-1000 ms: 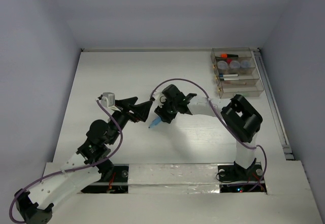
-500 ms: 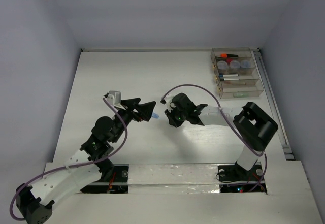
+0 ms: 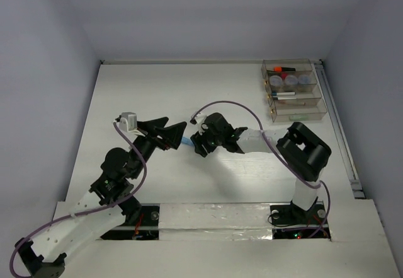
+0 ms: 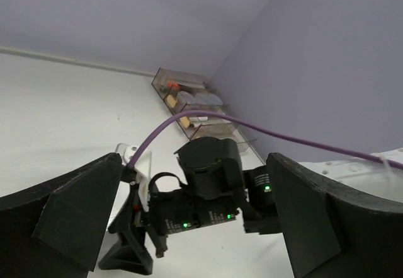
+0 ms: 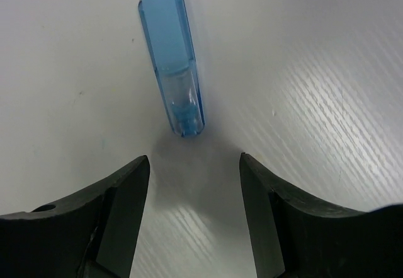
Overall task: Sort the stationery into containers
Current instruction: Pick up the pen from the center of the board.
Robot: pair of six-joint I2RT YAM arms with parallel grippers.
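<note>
A light blue highlighter [image 5: 171, 70] lies flat on the white table, just ahead of my right gripper [image 5: 194, 161]. That gripper is open and empty, its tips short of the highlighter's near end. From above, the highlighter [image 3: 186, 143] shows between the right gripper [image 3: 196, 144] and my left gripper [image 3: 176, 125]. The left gripper [image 4: 195, 158] stands wide open with nothing in it, pointing at the right wrist. The clear stepped organiser [image 3: 263, 76] sits at the far right, holding an orange highlighter [image 3: 277, 70], pens and round pots.
The right arm's purple cable [image 4: 189, 117] arcs across the left wrist view. The organiser [image 4: 189, 98] shows there near the back wall. The table's right edge has a rail [image 3: 340, 133]. Both arm bases sit at the near edge.
The right gripper pulled back to the right, then came left again up to the highlighter, with its jaws open now. The left gripper shifted slightly left, still open.
</note>
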